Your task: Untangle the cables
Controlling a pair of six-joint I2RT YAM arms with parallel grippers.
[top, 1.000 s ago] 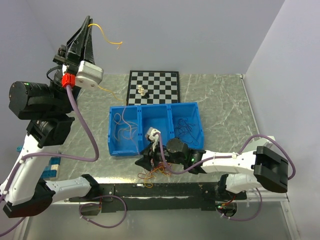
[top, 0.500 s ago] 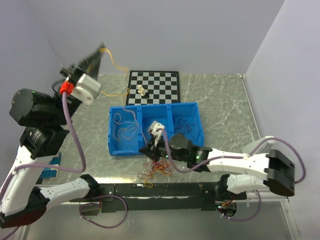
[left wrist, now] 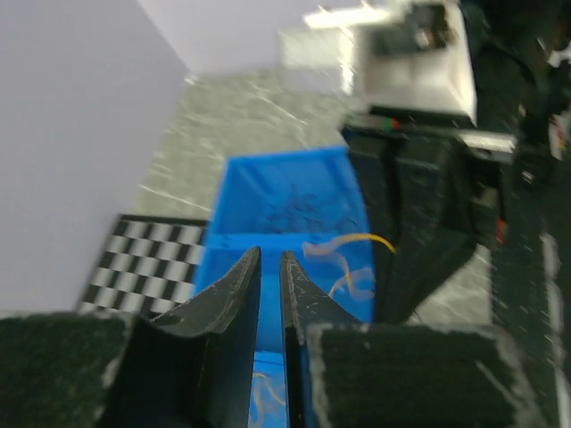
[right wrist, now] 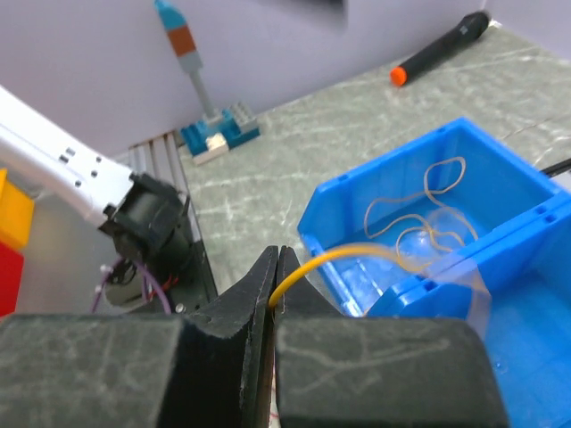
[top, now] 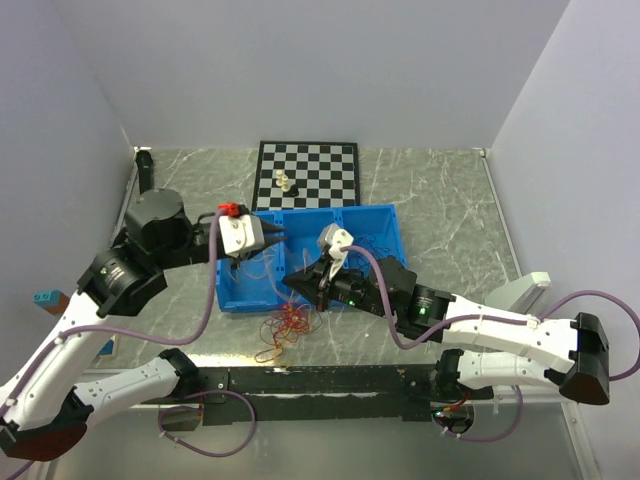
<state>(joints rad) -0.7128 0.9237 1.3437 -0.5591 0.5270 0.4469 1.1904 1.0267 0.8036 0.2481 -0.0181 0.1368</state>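
Note:
The tangled bunch of red and yellow-orange cables point(top: 284, 326) lies on the table just in front of the blue bin point(top: 395, 222). My right gripper point(right wrist: 274, 297) is shut on one yellow cable point(right wrist: 350, 254), which arcs over the bin's near wall. In the top view the right gripper point(top: 299, 286) hovers at the bin's front edge, above the bunch. My left gripper point(top: 277, 237) hangs over the bin's left compartment. Its jaws point(left wrist: 270, 267) stand a narrow gap apart with nothing between them. Loose pale yellow-orange cables point(right wrist: 419, 209) lie in that compartment, and dark cables point(top: 372, 247) lie in the right one.
A chessboard point(top: 306, 174) with a few pieces point(top: 284, 182) lies behind the bin. A black marker with an orange cap point(right wrist: 442, 40) rests at the back left. A small blue block stand point(right wrist: 219, 134) sits at the table's left edge.
My left arm swung down from high at the back left to over the bin, let go of its yellow cable and parted its jaws. My right gripper shut on a yellow cable and rose from the bunch.

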